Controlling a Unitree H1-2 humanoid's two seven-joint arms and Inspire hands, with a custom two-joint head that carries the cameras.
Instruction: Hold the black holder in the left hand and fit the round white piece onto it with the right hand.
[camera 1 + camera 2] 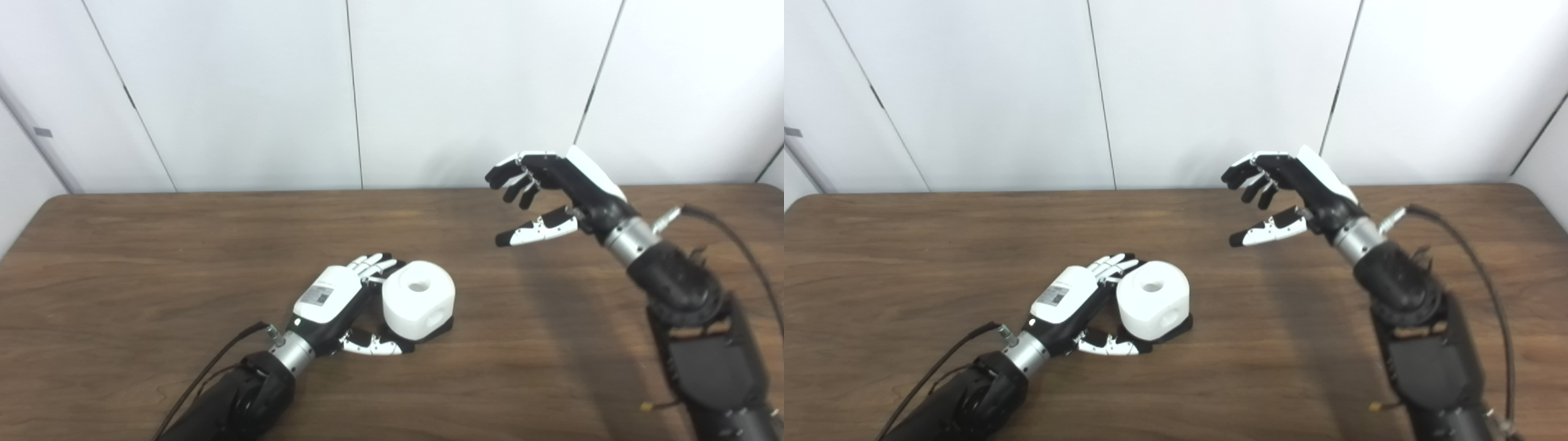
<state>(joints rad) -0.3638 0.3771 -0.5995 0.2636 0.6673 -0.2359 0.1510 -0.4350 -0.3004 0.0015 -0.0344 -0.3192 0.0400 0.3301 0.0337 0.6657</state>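
The round white piece [419, 299] sits on top of the black holder [442, 328], a little left of the middle of the wooden table [153, 275] and toward its near side. The piece is a chunky, rounded block with a hole in its top face and another in the side facing the camera. Only a thin dark edge of the holder shows beneath it on the right and near sides, so how deeply the piece is seated cannot be told from these views. The left hand [334, 306] lies low on the table just to the left of the pair, its fingers [372, 264] reaching round the far side of the white piece and its thumb [373, 345] curling along the near side at the base; it appears to be grasping the holder and piece together, though the contact itself is mostly hidden. The right hand [551, 193] is raised above the table, well apart from the piece, up and to its right, and grasps nothing: its fingers are loosely curled and spread from the thumb, palm facing left. Behind the table stands a plain white panelled wall [459, 79].
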